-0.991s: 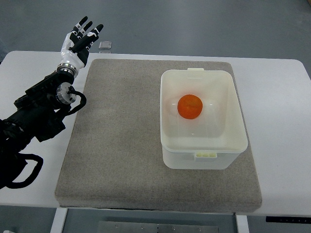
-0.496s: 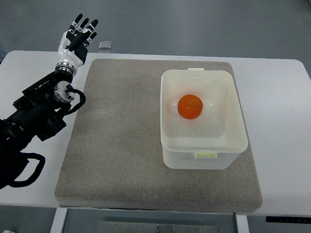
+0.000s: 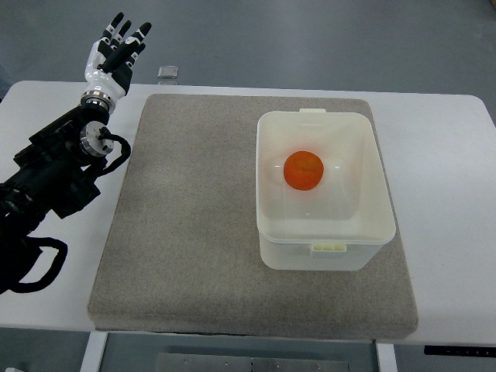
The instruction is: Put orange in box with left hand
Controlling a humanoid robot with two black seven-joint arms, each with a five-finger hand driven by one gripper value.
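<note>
Stretched past the far left corner of the table, the left hand (image 3: 112, 53) shows white shell plates on its back and black jointed fingers (image 3: 118, 25) that fan out straight and apart, holding nothing. Its black arm (image 3: 54, 174), built of blocky segments with a round silver joint and a looping cable, enters from the left edge and lies over the white tabletop (image 3: 446, 167), just beside the mat's left border.

From the same top view, a grey mat (image 3: 190, 225) with a coarse, felt-like weave covers most of the table, square-cut with softly rounded corners. On its right half sits the box (image 3: 324, 246), a rectangular tub of smooth, cream, slightly translucent plastic with rounded corners, a thin rim and small tabs at the near and far edges. The orange (image 3: 303, 170) rests inside it on the bottom, round, glossy and deep orange, about central and apart from all four walls. A small square grey object (image 3: 168, 72) lies beyond the mat's far edge, near the spread fingers.
</note>
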